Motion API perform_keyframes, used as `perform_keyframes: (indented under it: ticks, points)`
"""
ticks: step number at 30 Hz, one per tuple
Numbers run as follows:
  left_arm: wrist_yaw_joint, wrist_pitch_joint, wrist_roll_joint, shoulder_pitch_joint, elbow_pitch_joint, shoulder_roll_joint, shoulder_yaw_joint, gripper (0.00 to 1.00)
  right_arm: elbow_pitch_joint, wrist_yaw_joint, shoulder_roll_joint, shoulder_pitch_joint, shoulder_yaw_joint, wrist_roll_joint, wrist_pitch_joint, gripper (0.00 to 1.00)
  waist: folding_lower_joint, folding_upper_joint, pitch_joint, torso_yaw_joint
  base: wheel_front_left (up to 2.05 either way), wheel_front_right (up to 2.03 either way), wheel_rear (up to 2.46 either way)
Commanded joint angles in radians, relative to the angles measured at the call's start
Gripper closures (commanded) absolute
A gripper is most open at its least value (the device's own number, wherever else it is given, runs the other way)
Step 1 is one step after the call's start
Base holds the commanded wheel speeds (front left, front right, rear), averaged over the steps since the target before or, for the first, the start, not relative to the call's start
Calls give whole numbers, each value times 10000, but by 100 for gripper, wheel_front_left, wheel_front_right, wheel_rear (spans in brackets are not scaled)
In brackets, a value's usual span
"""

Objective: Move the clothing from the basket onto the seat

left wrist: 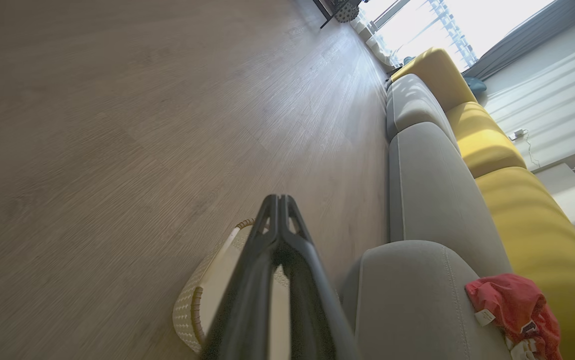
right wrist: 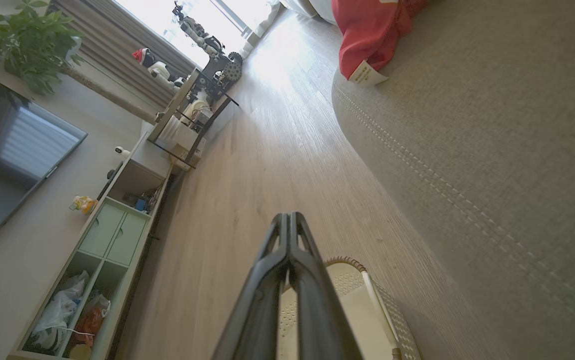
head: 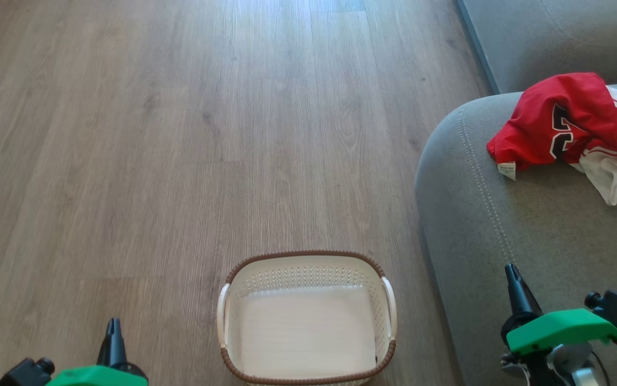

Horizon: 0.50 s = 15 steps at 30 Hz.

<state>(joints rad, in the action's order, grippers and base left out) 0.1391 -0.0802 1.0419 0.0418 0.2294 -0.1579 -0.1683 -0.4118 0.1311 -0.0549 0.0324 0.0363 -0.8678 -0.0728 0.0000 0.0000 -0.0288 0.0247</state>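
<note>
Head view, so: the clothing (head: 566, 120) was found bunched in one red-and-white heap on the seat (head: 528, 230). It was stretched roughly left-to-right, with its one white tag (head: 507, 170) pointed toward the seat's rounded edge. How many garments were in it couldn't be told. One basket (head: 306, 256) was seen upright on the floor (head: 126, 134), mouth up. Left gripper (head: 114, 321) and right gripper (head: 511, 268): jaws were pressed fully together on both.

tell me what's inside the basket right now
Nothing visible: the basket has a bare white floor. Its near inner wall is hidden behind its own rim. The clothing lies on the seat.
</note>
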Motion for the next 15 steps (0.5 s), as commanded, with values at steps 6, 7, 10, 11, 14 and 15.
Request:
perform_keyframes:
  ticks: [6, 7, 10, 11, 14, 15]
  points:
    - [-261, 198, 648, -595, -402, 62, 596, 100, 498, -2, -21, 571, 38, -861, 194, 100, 0, 0, 25, -24, 0, 0, 0]
    - [-288, 226, 736, -609, -408, 78, 633, 100, 515, -2, -23, 578, 47, -977, 221, 100, 0, 0, 29, -28, 0, 0, 0]
    - [-370, 311, 1002, -653, -426, 126, 744, 100, 567, -2, -29, 600, 76, -1326, 299, 100, 0, 0, 41, -40, 0, 0, 0]
    - [-397, 339, 1090, -667, -432, 142, 781, 100, 584, -2, -31, 607, 85, -1442, 325, 100, 0, 0, 45, -44, 0, 0, 0]
    - [-479, 424, 1356, -711, -450, 190, 892, 100, 636, -2, -37, 629, 113, -1792, 403, 100, 0, 0, 57, -56, 0, 0, 0]
    - [-506, 452, 1444, -725, -456, 206, 929, 100, 653, -2, -39, 636, 122, -1908, 429, 100, 0, 0, 61, -59, 0, 0, 0]
